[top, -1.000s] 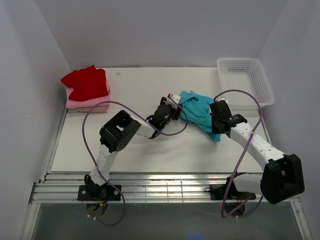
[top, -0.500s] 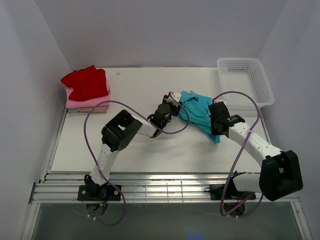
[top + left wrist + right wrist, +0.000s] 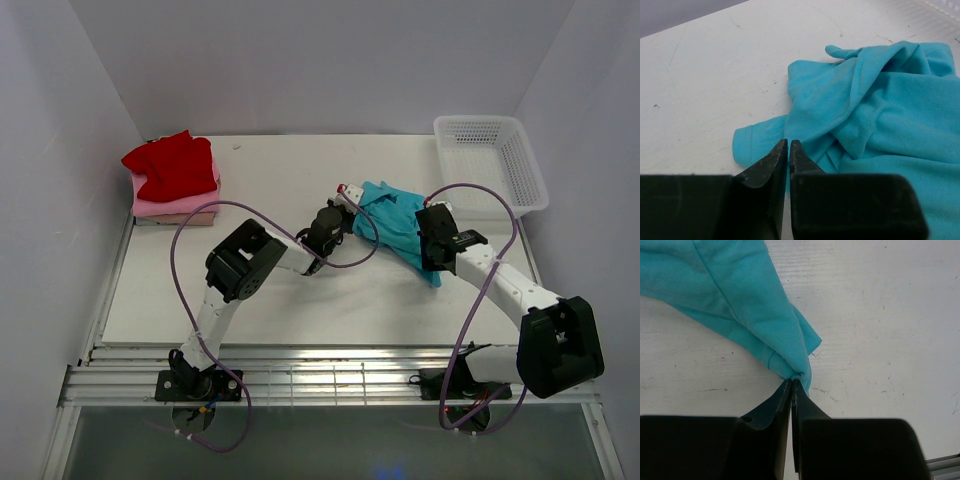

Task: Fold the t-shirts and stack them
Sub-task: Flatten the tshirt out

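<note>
**Teal shirt pinched at one end, mid-table**

White table top (image 3: 280, 290): fills the middle of the overhead view, with white walls on three sides.

Left arm (image 3: 240, 270), white and black: rises from the lower left and reaches toward centre frame. Right arm (image 3: 510, 285), same build: comes in from the lower right and ends right of centre.

Plain teal short-sleeved cloth shirt (image 3: 395, 220): lies crumpled and unfolded on the table, right of centre, between the two wrists. In the left wrist view (image 3: 880, 125) it fills the right half of the frame, bunched in folds, with one sleeve lying flat toward the lower left. In the right wrist view (image 3: 740, 295) it runs from the upper left down to a narrow point at mid-frame.

White plastic mesh basket (image 3: 478, 121): upper right, at the far right corner of the table, close beside the shirt.

Shirt stack, upper left, at the table's left edge: a rumpled red shirt (image 3: 172, 165) on top, a pink one (image 3: 165, 208) under it, and a beige one (image 3: 175, 218) at the bottom.

Left gripper (image 3: 788, 144): black jaws drawn nearly together with only a thin slit between them. The tips are at the shirt's near edge beside the sleeve, and teal cloth shows in the slit.

Right gripper (image 3: 791, 381): jaws pressed together, pinching the shirt's pointed corner. The cloth gathers into small creases at the tips.

Purple cables (image 3: 190, 240): one loops along each arm.
</note>
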`<state>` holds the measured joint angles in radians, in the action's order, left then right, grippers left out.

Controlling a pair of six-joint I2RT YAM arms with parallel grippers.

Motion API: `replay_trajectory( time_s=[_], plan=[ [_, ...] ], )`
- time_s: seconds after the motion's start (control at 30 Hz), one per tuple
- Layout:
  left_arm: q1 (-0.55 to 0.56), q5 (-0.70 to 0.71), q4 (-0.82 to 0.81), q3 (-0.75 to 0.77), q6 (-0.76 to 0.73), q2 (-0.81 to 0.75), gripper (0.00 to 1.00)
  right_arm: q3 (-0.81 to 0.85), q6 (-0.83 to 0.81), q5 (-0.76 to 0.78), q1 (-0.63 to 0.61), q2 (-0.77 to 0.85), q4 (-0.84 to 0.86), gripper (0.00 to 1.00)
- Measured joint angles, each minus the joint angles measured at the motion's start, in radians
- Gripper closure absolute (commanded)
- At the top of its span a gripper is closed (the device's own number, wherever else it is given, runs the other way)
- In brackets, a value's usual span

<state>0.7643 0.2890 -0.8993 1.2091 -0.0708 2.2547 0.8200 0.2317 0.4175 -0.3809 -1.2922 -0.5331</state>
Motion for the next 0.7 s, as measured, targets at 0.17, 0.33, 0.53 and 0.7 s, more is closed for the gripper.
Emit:
replay_trajectory(
  time_s=[0.17,0.33,0.53,0.7],
  plan=[
    [-0.004,-0.019,-0.001,0.0,0.016,0.0,0.86,0.0,0.0,0.0,0.0,-0.011,0.01,0.92],
    [-0.004,-0.032,-0.002,0.0,0.026,0.0,0.99,0.0,0.0,0.0,0.0,-0.024,0.013,0.92],
    [-0.004,-0.049,-0.002,-0.003,0.032,-0.005,0.64,-0.008,0.0,-0.001,0.0,-0.025,0.014,0.92],
    [-0.004,-0.056,-0.009,-0.054,0.049,-0.027,0.56,-0.013,0.0,-0.002,0.0,-0.025,0.018,0.92]
  ],
)
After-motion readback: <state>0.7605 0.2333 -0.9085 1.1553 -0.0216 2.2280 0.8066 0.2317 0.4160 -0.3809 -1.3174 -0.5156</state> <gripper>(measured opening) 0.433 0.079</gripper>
